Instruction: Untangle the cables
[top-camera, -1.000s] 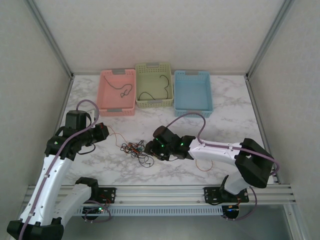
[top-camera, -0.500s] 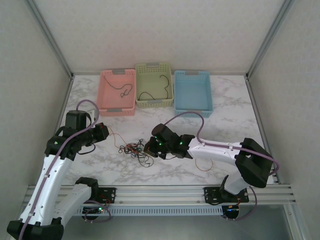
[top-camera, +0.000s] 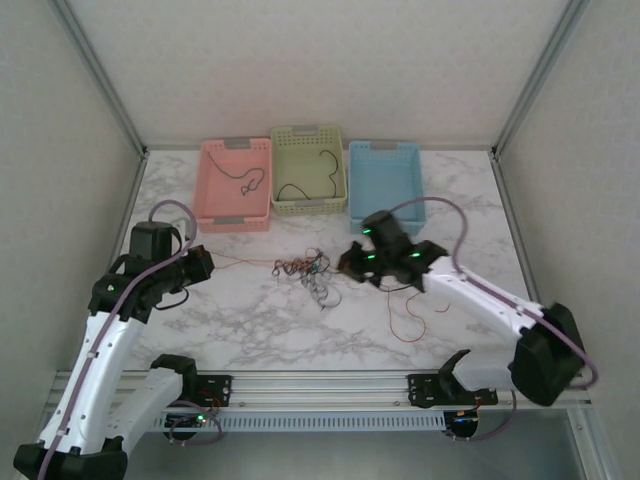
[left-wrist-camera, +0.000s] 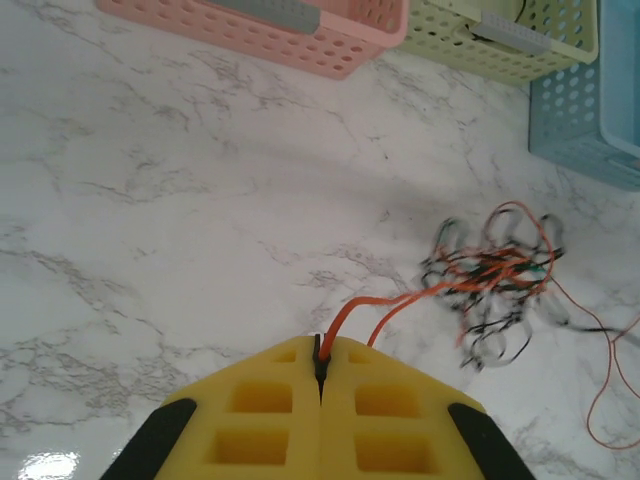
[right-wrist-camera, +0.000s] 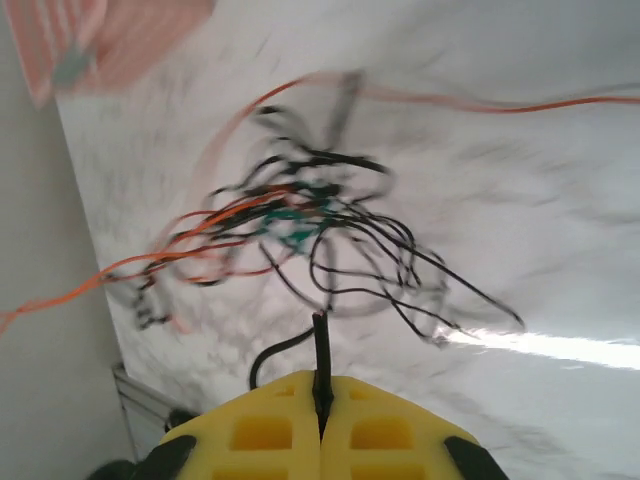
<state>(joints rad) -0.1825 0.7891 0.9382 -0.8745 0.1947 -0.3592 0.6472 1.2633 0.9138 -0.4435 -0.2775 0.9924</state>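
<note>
The cables (top-camera: 303, 270) form one tangle over the counter (top-camera: 230, 320), between the two grippers. The left gripper (left-wrist-camera: 320, 365) is closed and pinches a red-orange wire (left-wrist-camera: 345, 320). The right gripper (right-wrist-camera: 320, 400) is closed and pinches a black wire (right-wrist-camera: 320, 345).

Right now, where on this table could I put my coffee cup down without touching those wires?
Bare table lies between the tangle and the front rail, and right of the blue basket. The middle is crowded: the tangle is strung between both jaws, an orange wire running leftward.
</note>
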